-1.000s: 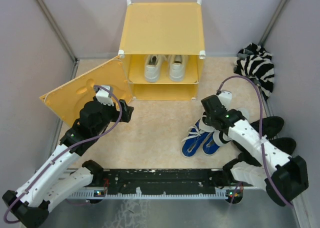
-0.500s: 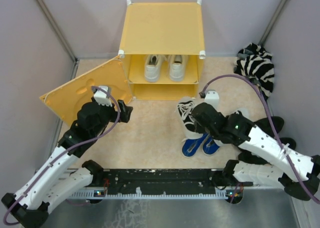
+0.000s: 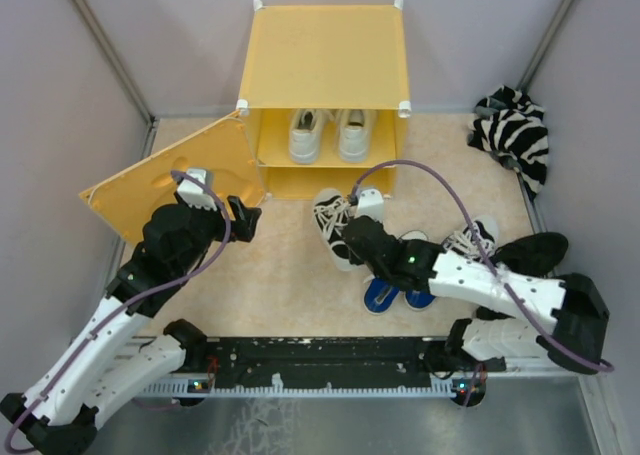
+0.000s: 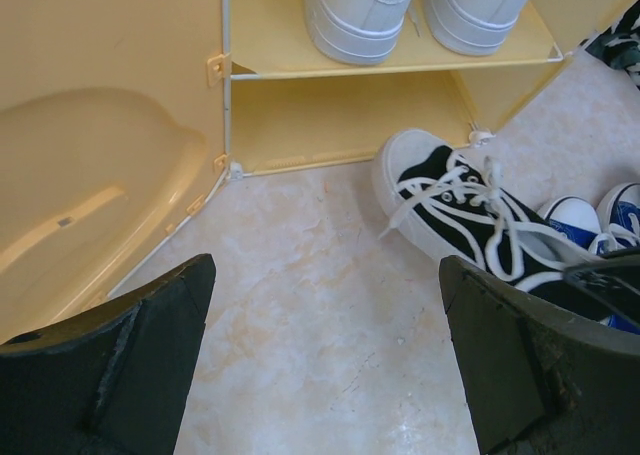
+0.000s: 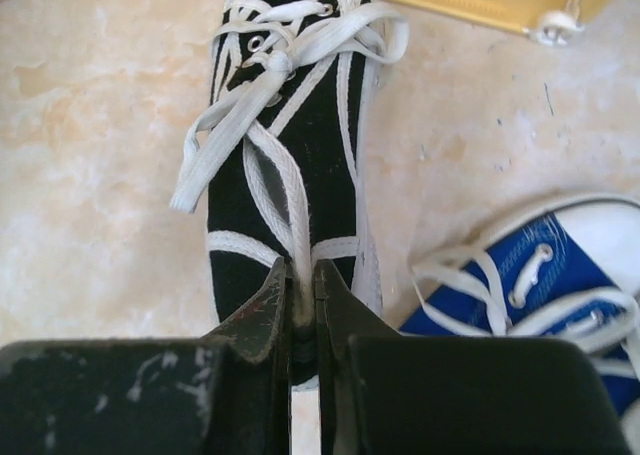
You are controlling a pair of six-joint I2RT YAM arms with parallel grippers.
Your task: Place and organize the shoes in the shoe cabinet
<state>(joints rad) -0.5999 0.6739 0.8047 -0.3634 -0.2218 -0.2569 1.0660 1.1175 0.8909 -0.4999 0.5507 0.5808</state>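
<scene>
Beside the hinged front panel (image 3: pixel 150 180), which is hanging wide open at far left, the left gripper (image 3: pixel 238 218) is hovering with its jaws spread and nothing between them. Further right, the shoe cabinet (image 3: pixel 325 55) is holding the white sneakers (image 3: pixel 325 133) on its upper shelf, while the lower compartment (image 3: pixel 320 183) is showing no shoes. Just before that opening, the black-and-white sneaker (image 5: pixel 300 145) is pointing its toe at the cabinet, and the right gripper (image 5: pixel 303 275) is pinching it by the collar near the heel. So thin a hold is probably letting the shoe swing. Feeding it in low, straight and slowly seems wisest, steering clear of the blue pair (image 5: pixel 540 275).
</scene>
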